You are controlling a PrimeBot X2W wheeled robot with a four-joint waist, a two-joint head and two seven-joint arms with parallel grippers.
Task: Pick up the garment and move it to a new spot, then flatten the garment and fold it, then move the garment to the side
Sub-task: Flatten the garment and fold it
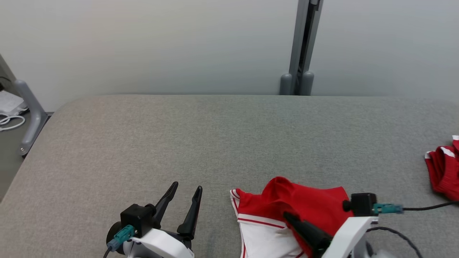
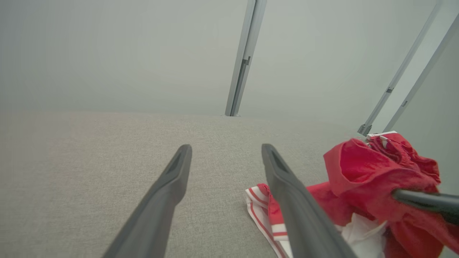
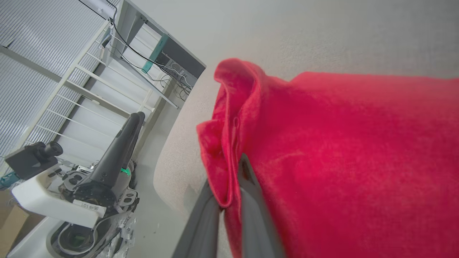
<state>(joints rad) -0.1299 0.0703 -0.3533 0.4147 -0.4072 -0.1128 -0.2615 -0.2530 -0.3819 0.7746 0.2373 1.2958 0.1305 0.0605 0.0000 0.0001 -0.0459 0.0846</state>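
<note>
Head view: right jaws pinch red garment (image 1: 304, 202); left jaws spread.

Grey padded table (image 1: 215, 143), upright post (image 1: 304, 46)

Soft, even light, bright without glare; the grey woven tabletop (image 1: 229, 136) shows barely any shadow. Close to the wrist lenses, two dark tapered fingers (image 2: 166, 193) and the red cloth garment (image 3: 340, 161) go soft, and pale metal posts (image 2: 392, 82) lean at the upper right.
</note>
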